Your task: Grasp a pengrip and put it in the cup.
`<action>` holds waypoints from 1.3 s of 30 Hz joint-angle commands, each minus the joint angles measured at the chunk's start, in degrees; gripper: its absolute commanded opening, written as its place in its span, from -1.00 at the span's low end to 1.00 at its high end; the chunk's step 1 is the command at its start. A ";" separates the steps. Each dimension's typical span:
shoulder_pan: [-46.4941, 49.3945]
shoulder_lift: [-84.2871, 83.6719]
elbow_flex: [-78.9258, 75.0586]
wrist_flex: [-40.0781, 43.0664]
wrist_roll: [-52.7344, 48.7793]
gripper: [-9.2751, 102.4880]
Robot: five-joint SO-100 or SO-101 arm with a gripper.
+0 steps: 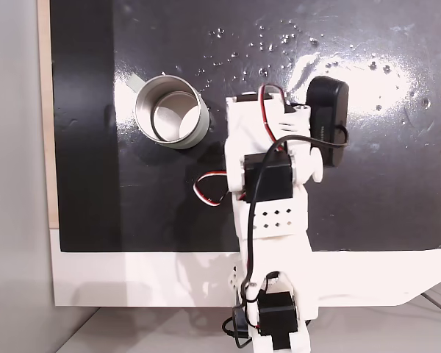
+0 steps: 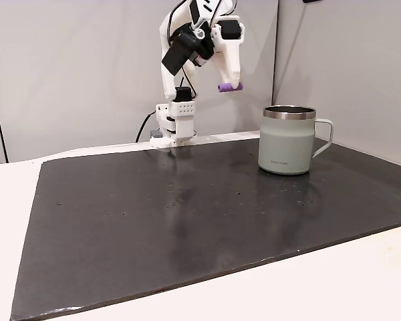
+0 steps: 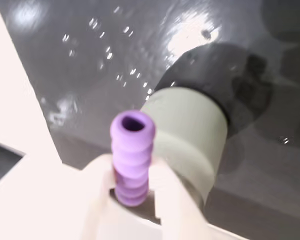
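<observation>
The fingers [image 3: 132, 187] are clamped on the purple pengrip [image 3: 132, 155], raised above the dark surface [image 2: 187, 221]; the cup [image 2: 289, 140] stands beyond them.

The pengrip [image 3: 132, 157] looks like soft, ribbed purple rubber. The cup [image 2: 289, 144] has a matt pale body and shiny metal rim. The black surface [image 2: 187, 221] is glossy; the end effector [image 2: 230, 83] is smooth white plastic.

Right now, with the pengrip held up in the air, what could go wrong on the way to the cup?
1. The gripper pinches only the lower end of the pengrip; most of it sticks out, so it may tilt or slip.
2. In a fixed view the pengrip hangs high and off to the side of the cup; releasing early drops it on the mat.
</observation>
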 commanded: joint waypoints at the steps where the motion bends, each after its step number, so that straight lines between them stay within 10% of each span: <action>1: -3.87 0.70 -4.31 -2.20 0.53 -0.83; 27: -21.88 -16.88 -11.60 -9.84 1.41 -0.83; 39: -22.06 -15.29 -8.96 -9.67 1.93 -0.48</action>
